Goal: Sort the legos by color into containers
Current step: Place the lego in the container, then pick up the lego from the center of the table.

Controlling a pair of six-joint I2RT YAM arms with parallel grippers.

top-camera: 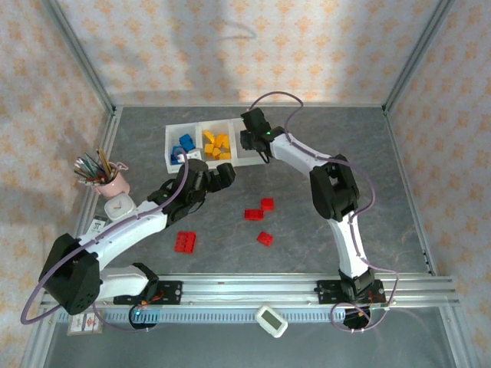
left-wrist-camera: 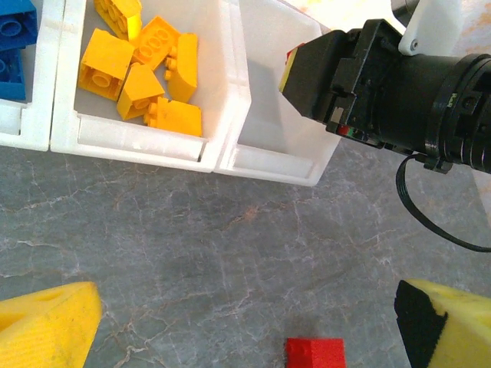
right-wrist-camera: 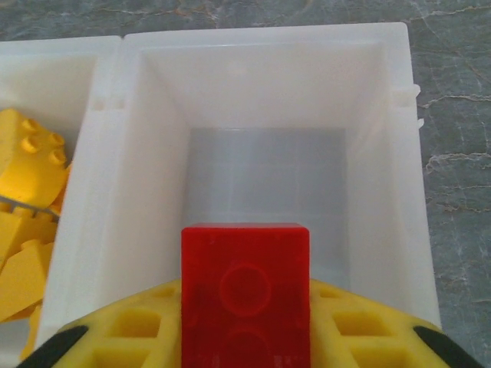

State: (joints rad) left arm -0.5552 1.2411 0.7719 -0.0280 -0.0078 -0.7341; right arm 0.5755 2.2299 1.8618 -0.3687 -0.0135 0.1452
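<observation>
Legos of three colours are in view: blue bricks (top-camera: 184, 146) sit in the left bin of the containers (top-camera: 173, 129), yellow bricks (top-camera: 217, 144) in the middle bin, and four loose red bricks (top-camera: 254, 214) lie on the tabletop (top-camera: 399, 199). From above, the right bin (left-wrist-camera: 268, 162) is half hidden behind the right gripper (top-camera: 253, 146); the left wrist view shows its pale floor, though that gripper's black body covers the far corner. The blue bricks are cut off at that picture's corner. The right jaws are closed on one red brick (right-wrist-camera: 245, 284), held over the right bin; its near end runs out of the right wrist picture, and from the left wrist just a red sliver of it can be made out. The left gripper (left-wrist-camera: 245, 323) hovers over the tabletop just in front of the containers, jaws spread wide and gripping nothing, with one loose red brick cut off at the lower edge of its picture
</observation>
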